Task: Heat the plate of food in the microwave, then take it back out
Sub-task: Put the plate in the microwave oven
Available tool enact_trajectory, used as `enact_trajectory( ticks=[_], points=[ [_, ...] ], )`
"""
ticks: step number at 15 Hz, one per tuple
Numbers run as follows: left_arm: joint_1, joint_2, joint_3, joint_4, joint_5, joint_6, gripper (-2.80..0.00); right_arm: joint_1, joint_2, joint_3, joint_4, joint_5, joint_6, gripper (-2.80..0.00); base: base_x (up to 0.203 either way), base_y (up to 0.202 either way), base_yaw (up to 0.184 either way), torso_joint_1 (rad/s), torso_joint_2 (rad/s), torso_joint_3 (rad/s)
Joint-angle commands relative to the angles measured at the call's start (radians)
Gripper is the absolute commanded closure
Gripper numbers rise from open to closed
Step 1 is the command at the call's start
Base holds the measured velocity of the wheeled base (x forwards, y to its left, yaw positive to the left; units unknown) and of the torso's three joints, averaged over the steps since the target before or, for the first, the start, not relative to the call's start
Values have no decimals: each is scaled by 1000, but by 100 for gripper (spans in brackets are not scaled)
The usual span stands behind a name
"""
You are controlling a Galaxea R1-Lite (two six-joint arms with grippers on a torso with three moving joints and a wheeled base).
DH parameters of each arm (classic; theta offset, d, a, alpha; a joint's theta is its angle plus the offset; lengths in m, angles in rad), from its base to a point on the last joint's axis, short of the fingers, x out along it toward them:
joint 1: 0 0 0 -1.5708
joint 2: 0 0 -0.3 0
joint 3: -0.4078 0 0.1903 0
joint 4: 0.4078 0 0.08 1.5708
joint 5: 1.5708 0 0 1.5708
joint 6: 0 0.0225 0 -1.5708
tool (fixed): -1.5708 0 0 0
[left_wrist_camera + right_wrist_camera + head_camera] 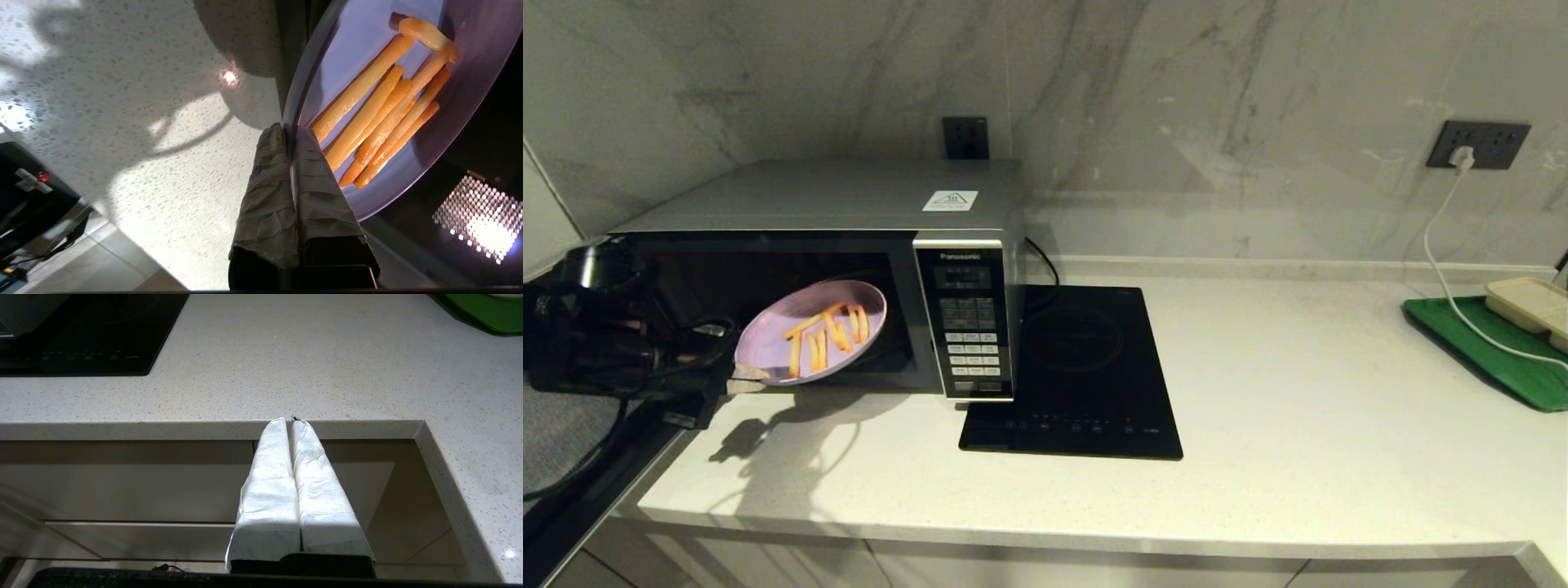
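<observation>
The pale speckled bench carries the silver Panasonic microwave at its left end, door open. Just beside it on the right lies a black induction cooktop, and a green tray sits well apart at the far right. The lilac plate of food, tilted, hangs in the microwave's opening with fries on it. The left claw is clamped on the plate's rim. The right claw, fingers pressed together, holds nothing and is held in front of the bench's front edge.
</observation>
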Motion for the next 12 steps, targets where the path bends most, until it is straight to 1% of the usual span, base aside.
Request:
enact_trajectory(
  ticks=[1, 2, 4, 6, 7, 8, 12],
  points=[
    [-32, 30, -23, 1, 85, -48, 0, 1, 1, 0, 0, -1, 1, 0, 0, 0, 0, 0, 0, 0],
    [-47, 42, -40, 1, 125, -79, 0, 1, 1, 0, 0, -1, 1, 0, 0, 0, 0, 0, 0, 0],
    [-53, 57, -64, 1, 133, -108, 0, 0, 1, 0, 0, -1, 1, 0, 0, 0, 0, 0, 0, 0],
    [-54, 84, -110, 1, 134, -161, 0, 1, 1, 0, 0, -1, 1, 0, 0, 0, 0, 0, 0, 0],
    [-59, 95, -130, 2, 133, -175, 0, 1, 1, 0, 1, -1, 0, 0, 0, 0, 0, 0, 0, 0],
    [-73, 102, -139, 1, 134, -178, 0, 1, 1, 0, 2, -1, 1, 0, 0, 0, 0, 0, 0, 0],
    [-84, 114, -163, 1, 131, -174, 0, 1, 1, 0, 0, -1, 0, 0, 0, 0, 0, 0, 0, 0]
  ],
)
